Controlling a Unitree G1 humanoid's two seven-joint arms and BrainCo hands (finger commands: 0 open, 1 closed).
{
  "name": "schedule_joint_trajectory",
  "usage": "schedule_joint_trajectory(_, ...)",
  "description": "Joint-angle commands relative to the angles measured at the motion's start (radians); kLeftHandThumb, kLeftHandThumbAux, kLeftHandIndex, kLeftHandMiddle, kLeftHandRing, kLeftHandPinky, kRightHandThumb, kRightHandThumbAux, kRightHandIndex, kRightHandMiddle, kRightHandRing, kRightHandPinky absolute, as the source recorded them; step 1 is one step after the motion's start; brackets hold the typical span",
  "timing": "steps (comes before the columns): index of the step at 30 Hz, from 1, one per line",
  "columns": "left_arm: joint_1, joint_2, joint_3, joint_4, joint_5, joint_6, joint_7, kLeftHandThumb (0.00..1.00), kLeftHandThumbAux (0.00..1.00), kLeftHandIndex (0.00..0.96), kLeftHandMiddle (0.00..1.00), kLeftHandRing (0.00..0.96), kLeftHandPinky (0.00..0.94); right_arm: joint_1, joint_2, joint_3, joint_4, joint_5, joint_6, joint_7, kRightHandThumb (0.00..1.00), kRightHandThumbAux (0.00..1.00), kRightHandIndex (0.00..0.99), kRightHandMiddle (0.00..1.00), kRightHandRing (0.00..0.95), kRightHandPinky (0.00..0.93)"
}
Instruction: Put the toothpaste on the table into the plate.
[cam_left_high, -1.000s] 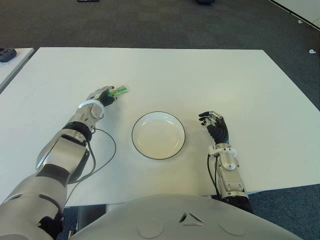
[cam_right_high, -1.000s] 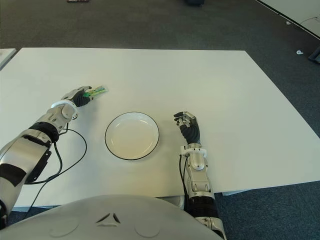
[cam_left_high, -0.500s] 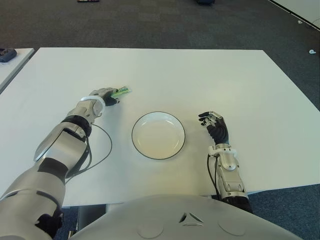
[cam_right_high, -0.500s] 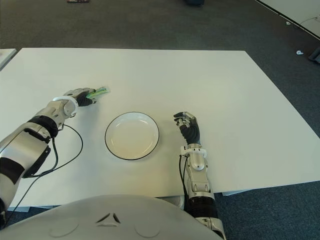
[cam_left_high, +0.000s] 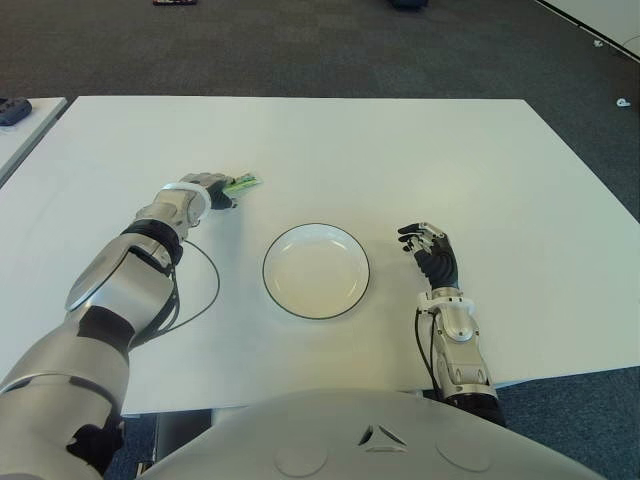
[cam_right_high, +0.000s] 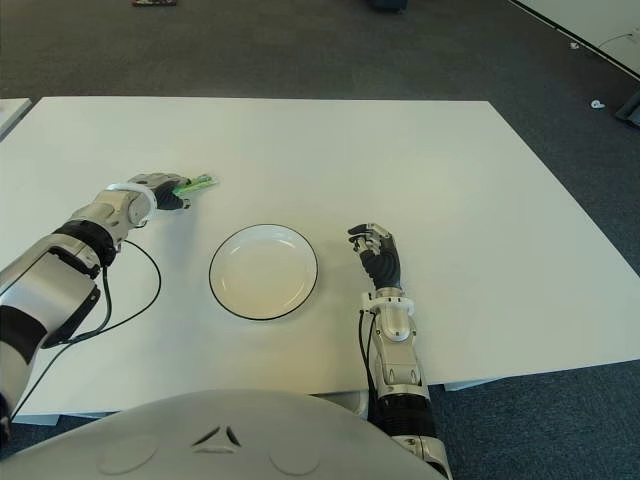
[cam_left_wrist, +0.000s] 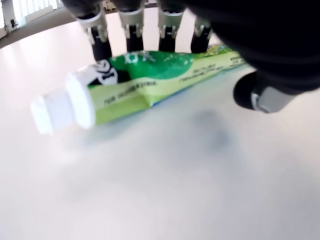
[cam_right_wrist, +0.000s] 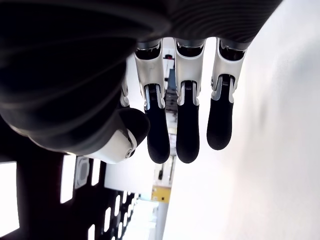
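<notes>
A broad white counter (cam_left_high: 420, 150) fills most of the scene. Dark grey carpet floor (cam_left_high: 300, 45) lies beyond its far edge and along its right side. A second white surface (cam_left_high: 25, 125) shows at the left edge, carrying a small dark object (cam_left_high: 12, 107). A black cable (cam_left_high: 205, 290) loops across the counter's near left part.

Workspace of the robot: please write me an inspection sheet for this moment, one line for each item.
Surface: white table, bare apart from the items below.
Job's things: green toothpaste tube lies flat on the table, white cap on; round white plate with dark rim holds nothing.
Clutter: nothing seen.
Hands: left hand is at the tube, fingers behind it and thumb in front, tube not lifted; right hand shows right of the plate, fingers relaxed, holding nothing.
Cables: black cable loops on the table beside the left arm.
Surroundings: dark carpet floor; a second white table's corner at far left.
</notes>
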Motion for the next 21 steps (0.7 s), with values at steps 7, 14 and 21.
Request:
schedule_joint_trajectory(7, 0.024, -0.006, 0.003, 0.030, -0.006, 0.008, -0.082, 0.596, 0.379, 0.000, 0.000, 0.032, 0.149, 0.008, 0.002, -0.003, -0.007, 0.013, 0.006, -0.001, 0.708, 0.729, 0.422, 0.430, 0.430, 0.444)
schedule_joint_trajectory(14, 0.016, 0.000, -0.014, 0.031, 0.006, -0.004, -0.094, 0.580, 0.368, 0.000, 0.008, 0.040, 0.150, 0.011, 0.002, -0.002, -0.013, 0.009, 0.014, -0.003, 0.707, 0.729, 0.422, 0.432, 0.429, 0.447)
schedule_joint_trajectory(21, 0.016, 0.005, -0.014, 0.037, 0.005, 0.005, -0.073, 0.596, 0.363, 0.007, 0.021, 0.056, 0.179, 0.014, 0.002, 0.000, -0.021, 0.011, 0.021, 0.001, 0.708, 0.729, 0.422, 0.435, 0.432, 0.451)
